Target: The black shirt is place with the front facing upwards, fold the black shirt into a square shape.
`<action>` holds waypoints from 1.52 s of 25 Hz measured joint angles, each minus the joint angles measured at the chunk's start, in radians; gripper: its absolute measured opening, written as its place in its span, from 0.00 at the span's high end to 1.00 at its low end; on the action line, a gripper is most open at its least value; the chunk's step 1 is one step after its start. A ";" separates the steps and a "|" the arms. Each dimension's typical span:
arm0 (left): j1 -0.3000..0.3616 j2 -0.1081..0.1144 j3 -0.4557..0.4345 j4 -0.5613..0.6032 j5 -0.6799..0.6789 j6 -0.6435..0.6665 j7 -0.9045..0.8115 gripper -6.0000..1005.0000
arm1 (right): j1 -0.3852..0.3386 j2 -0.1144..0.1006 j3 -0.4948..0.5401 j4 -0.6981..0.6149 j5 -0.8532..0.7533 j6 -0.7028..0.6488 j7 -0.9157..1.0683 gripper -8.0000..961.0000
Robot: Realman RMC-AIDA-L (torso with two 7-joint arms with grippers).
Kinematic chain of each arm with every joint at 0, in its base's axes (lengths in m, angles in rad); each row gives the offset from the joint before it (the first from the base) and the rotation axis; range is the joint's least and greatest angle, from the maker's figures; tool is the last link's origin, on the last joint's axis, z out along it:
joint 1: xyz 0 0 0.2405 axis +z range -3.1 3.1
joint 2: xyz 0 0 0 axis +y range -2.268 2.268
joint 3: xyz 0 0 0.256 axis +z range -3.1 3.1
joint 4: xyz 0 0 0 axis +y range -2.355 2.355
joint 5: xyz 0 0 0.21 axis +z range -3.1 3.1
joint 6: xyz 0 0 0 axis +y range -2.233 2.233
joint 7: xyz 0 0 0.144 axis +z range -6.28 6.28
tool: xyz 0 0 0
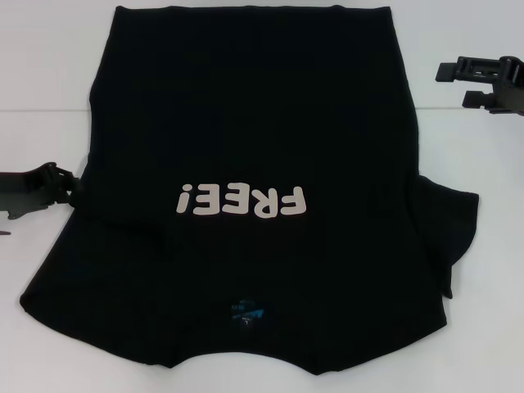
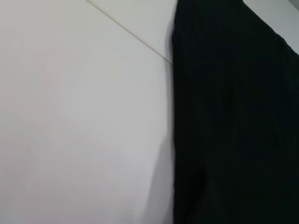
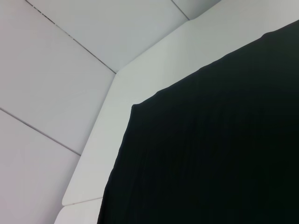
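A lab or test room, by the look of it: a bare white surface, plain white wall panels with thin seams beside it, nothing homely around.

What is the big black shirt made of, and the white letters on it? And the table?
The shirt looks like soft matte cloth, probably cotton knit: it lies limp, with a wavy sleeve edge. The letters look like a flat, smooth print stuck onto the cloth, perhaps vinyl. The table seems a hard, smooth white board with a slight sheen; wood or plastic, I cannot tell.
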 joint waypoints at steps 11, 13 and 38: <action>-0.004 0.002 0.008 -0.027 0.010 -0.062 -0.001 0.75 | -0.002 0.000 0.000 0.003 0.000 0.000 0.000 0.02; -0.004 0.002 0.009 -0.030 0.011 -0.066 0.001 0.75 | -0.004 0.000 0.000 0.003 0.000 0.000 0.000 0.02; -0.034 0.005 0.016 -0.117 0.010 -0.120 0.035 0.71 | -0.017 -0.001 0.001 0.015 0.000 -0.002 -0.002 0.02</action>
